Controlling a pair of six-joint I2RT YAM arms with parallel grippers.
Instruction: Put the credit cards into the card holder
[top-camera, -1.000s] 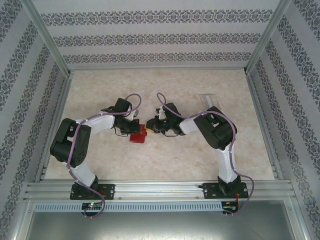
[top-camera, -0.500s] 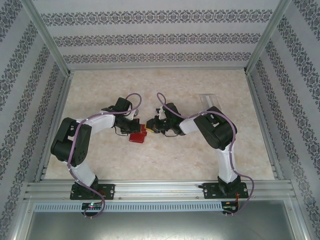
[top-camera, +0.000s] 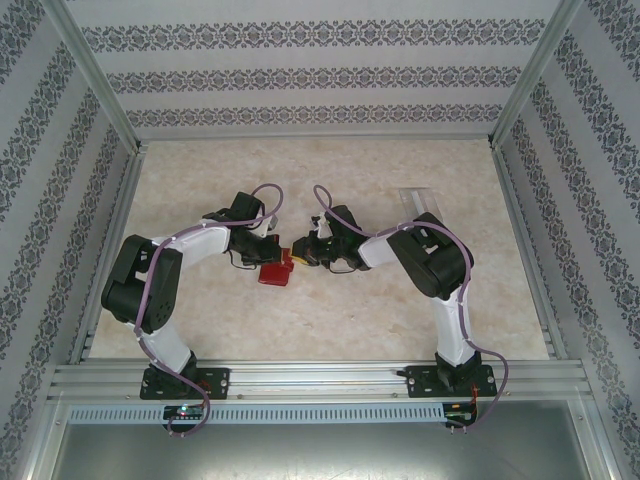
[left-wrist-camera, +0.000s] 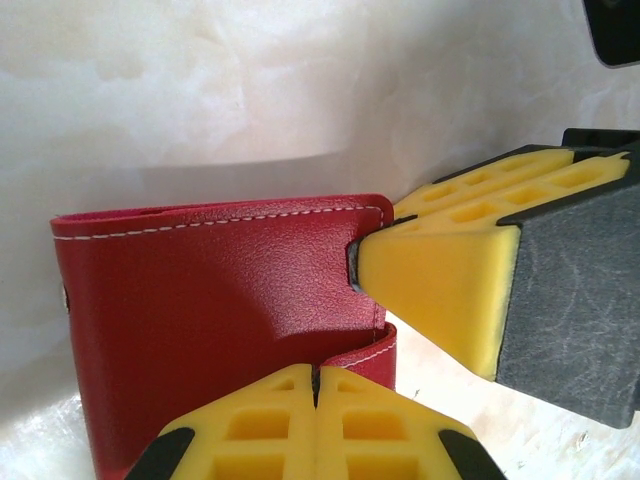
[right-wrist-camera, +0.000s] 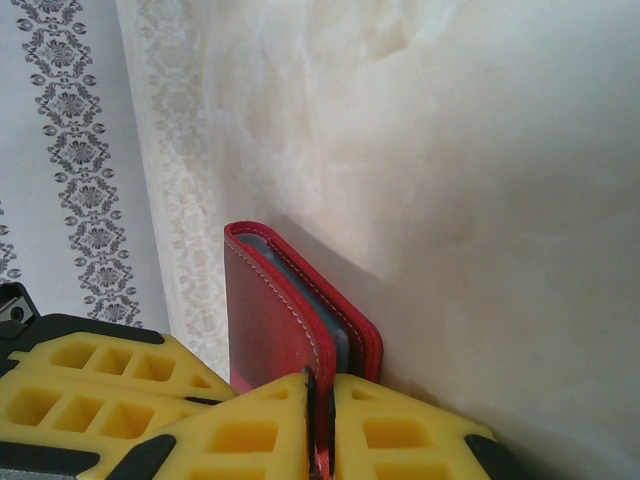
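Observation:
The red card holder (top-camera: 272, 273) sits mid-table between both arms. In the left wrist view its red leather outside (left-wrist-camera: 210, 300) faces me, and my left gripper (left-wrist-camera: 316, 385) is shut at its lower flap edge. My right gripper (right-wrist-camera: 320, 390) is shut on the card holder's front flap (right-wrist-camera: 265, 310), with the bluish-grey lining (right-wrist-camera: 335, 335) showing between the two flaps. Its yellow finger (left-wrist-camera: 440, 270) pinches the upper flap's corner in the left wrist view. From above, the left gripper (top-camera: 278, 257) and right gripper (top-camera: 298, 252) meet over the card holder. One pale translucent plastic tray-like thing lies far back right.
The pale marbled tabletop (top-camera: 330, 310) is walled by patterned panels on three sides, with metal rails along the edges. The right arm's elbow (top-camera: 440, 262) stands just in front of the clear plastic thing.
The left wrist has edged slightly back and left, and the card holder has shifted a little with it. Both grippers stay shut at the card holder.

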